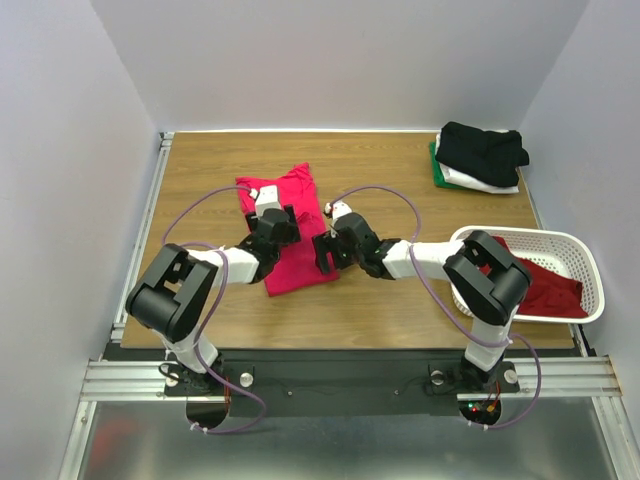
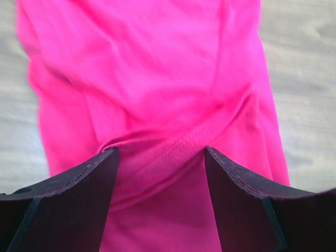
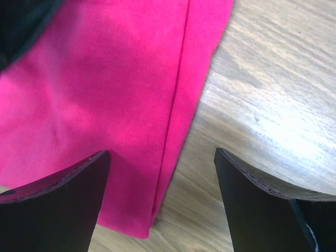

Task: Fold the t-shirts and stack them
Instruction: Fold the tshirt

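Observation:
A bright pink-red t-shirt [image 1: 295,262] lies partly folded, as a long strip, in the middle of the table. My left gripper [image 1: 283,228] is low over its middle, open; in the left wrist view a stitched seam of the shirt [image 2: 173,79] runs between the fingers of this gripper [image 2: 160,150]. My right gripper [image 1: 325,252] is open at the shirt's right edge, and in the right wrist view this gripper [image 3: 161,151] straddles the folded edge of the shirt [image 3: 105,94] and bare wood. A darker red t-shirt [image 1: 548,288] lies in the basket. Black [image 1: 483,148], white [image 1: 485,182] and green [image 1: 437,166] folded shirts are stacked at the back right.
A white perforated basket [image 1: 570,243] stands at the right edge of the wooden table [image 1: 400,300]. Grey walls close in the table on the left, back and right. Both arms reach inward, close together over the table's middle.

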